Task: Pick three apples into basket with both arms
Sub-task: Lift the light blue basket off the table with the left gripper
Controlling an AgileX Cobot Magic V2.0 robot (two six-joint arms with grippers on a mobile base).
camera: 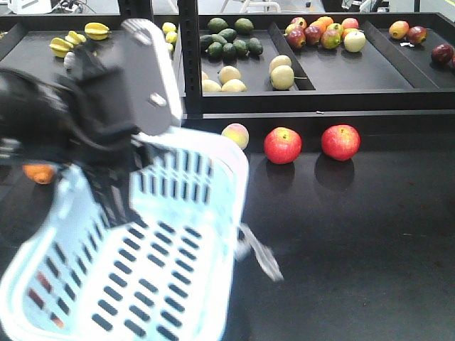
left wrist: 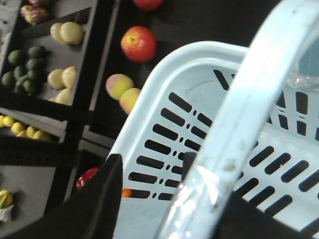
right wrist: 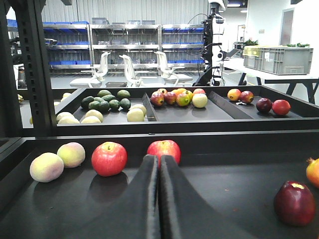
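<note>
basket (camera: 238, 192) is held tilted by left gripper (left wrist: 154, 169), clenched on its rim | right gripper (right wrist: 159, 164) is pressed closed on nothing | two red apples (camera: 282, 145) are seen right of basket

I count one basket (camera: 233, 186), two bright red apples (camera: 282, 145) (camera: 340, 142), one darker apple (right wrist: 294, 203), two pale peaches (right wrist: 47, 167) (right wrist: 71, 154) on my surface (camera: 370, 234)
</note>
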